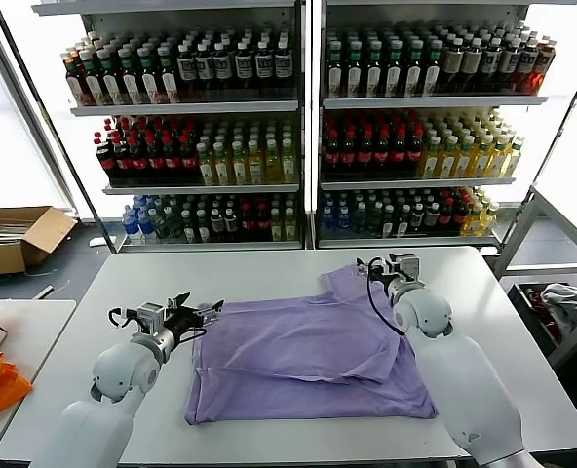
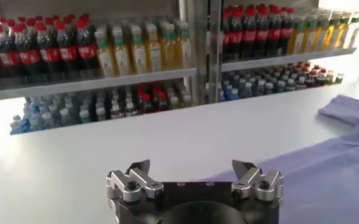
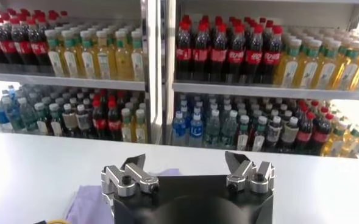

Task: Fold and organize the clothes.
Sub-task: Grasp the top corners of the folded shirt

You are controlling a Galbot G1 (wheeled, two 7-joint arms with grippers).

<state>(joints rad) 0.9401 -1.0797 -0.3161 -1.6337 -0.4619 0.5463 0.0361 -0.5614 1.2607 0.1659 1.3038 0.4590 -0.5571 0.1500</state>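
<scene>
One lavender short-sleeved soft T-shirt [image 1: 308, 356] lies folded at centre frame on the white table [image 1: 152, 278]; left gripper [image 1: 199, 314] and right gripper [image 1: 391, 265] flank it, fingers spread, empty.

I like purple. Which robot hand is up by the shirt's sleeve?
The right hand, by the sleeve at the T-shirt's far corner; the left hand sits beside its side edge.

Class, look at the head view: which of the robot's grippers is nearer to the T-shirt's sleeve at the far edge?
Right. The right gripper hovers open right beside that sleeve of the T-shirt. The left gripper, also open, sits at the shirt's far-left corner.
</scene>
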